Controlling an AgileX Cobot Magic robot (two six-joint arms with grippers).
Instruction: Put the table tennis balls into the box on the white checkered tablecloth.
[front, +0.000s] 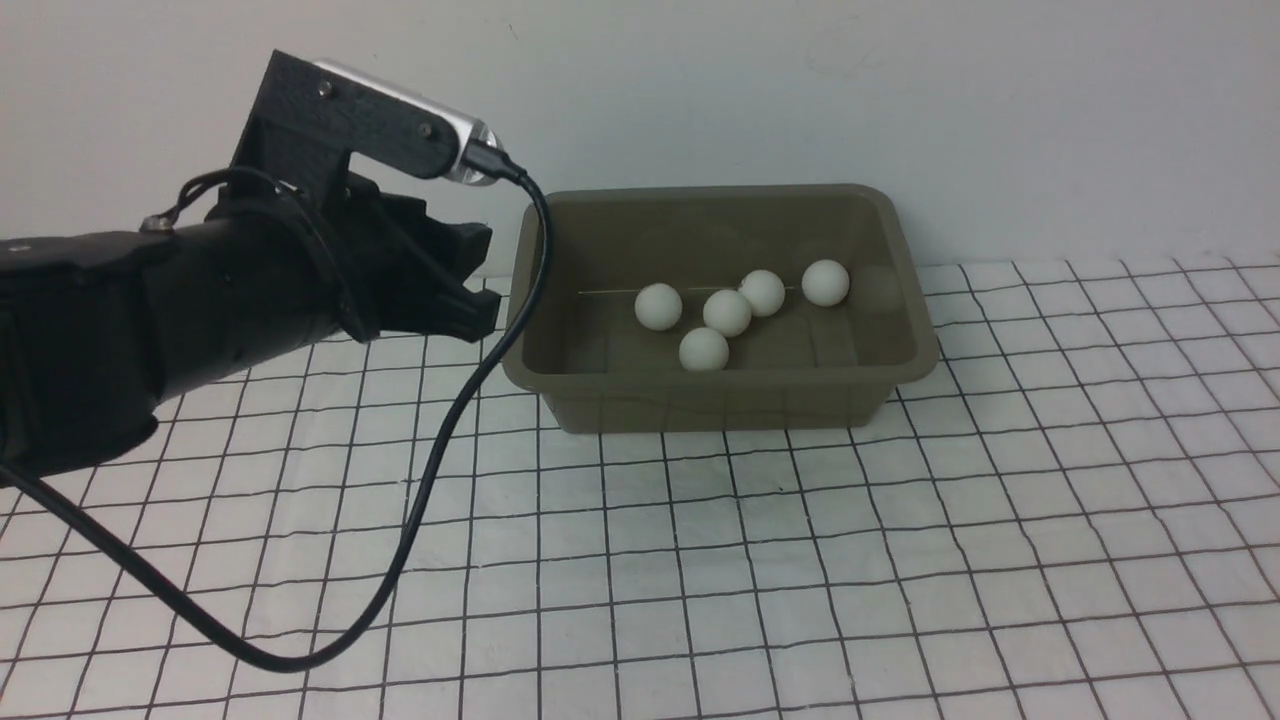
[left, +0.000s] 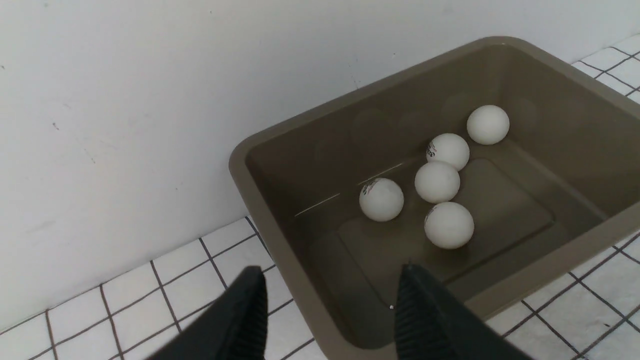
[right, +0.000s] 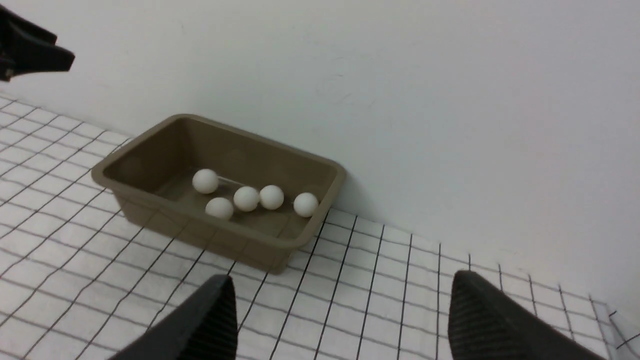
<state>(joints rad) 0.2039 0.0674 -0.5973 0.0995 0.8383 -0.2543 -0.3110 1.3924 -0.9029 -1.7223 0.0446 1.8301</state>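
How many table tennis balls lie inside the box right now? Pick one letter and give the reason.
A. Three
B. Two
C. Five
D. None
C: five table tennis balls rest on the floor of the box, and none shows out on the white checkered tablecloth.

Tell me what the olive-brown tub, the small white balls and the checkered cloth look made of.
Olive-brown rectangular tub: likely moulded plastic, smooth with faint sheen. Small white balls: probably matte plastic, printed logos. White checkered cloth: seemingly fabric, slightly wrinkled.
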